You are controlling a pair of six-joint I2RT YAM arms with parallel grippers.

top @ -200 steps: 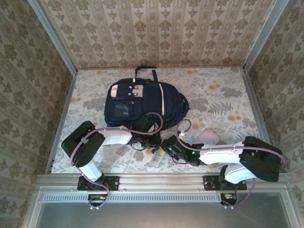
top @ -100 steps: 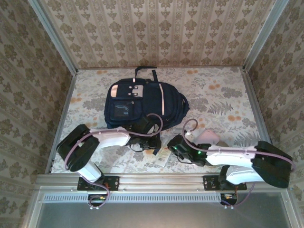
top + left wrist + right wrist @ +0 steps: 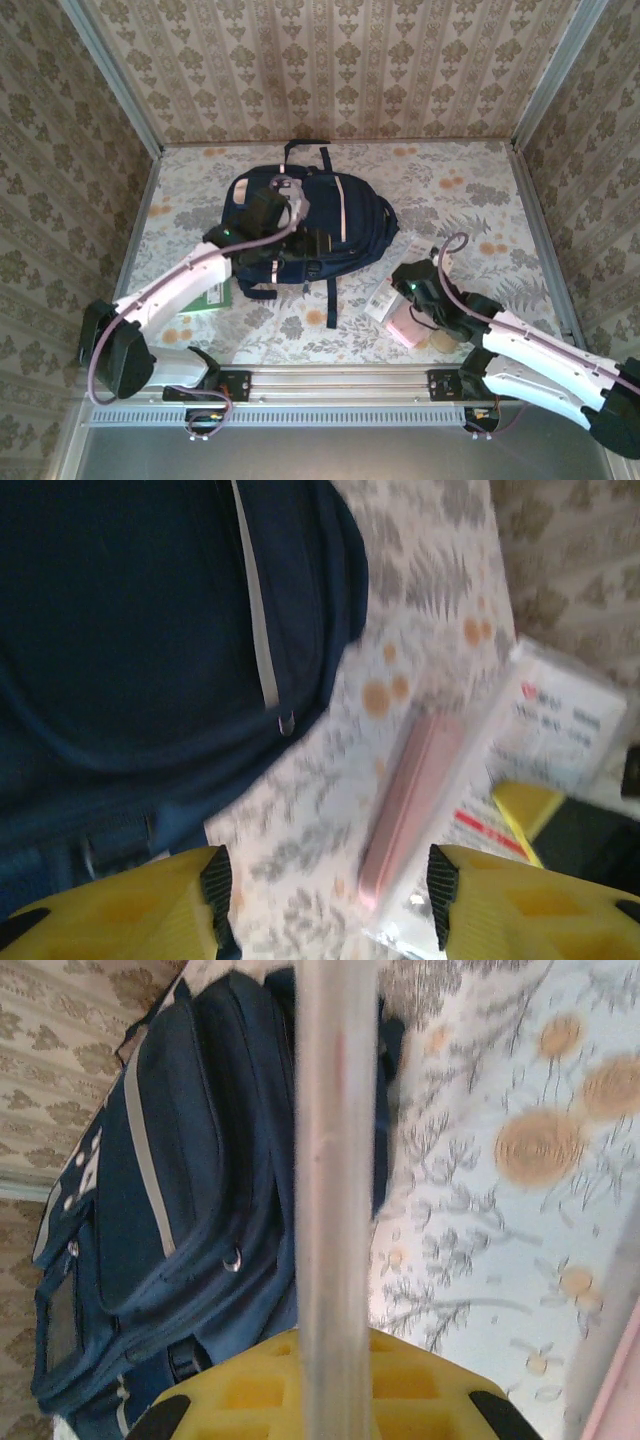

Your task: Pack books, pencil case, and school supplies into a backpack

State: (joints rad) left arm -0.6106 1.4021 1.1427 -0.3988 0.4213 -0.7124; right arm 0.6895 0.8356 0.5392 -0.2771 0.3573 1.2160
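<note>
You had the backpack (image 3: 350, 215) far and central, the booklet (image 3: 213, 294) at its near left, the packet (image 3: 382, 297) and pouch (image 3: 404, 328) together at its near right.

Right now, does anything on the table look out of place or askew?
Nothing spilled or damaged. The packet sits tilted against the pink pouch, pinched by the right tool, and one backpack strap trails loose toward the near edge.

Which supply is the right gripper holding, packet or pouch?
The white packet with red print is gripped; the pink pouch lies loose beside it.
</note>
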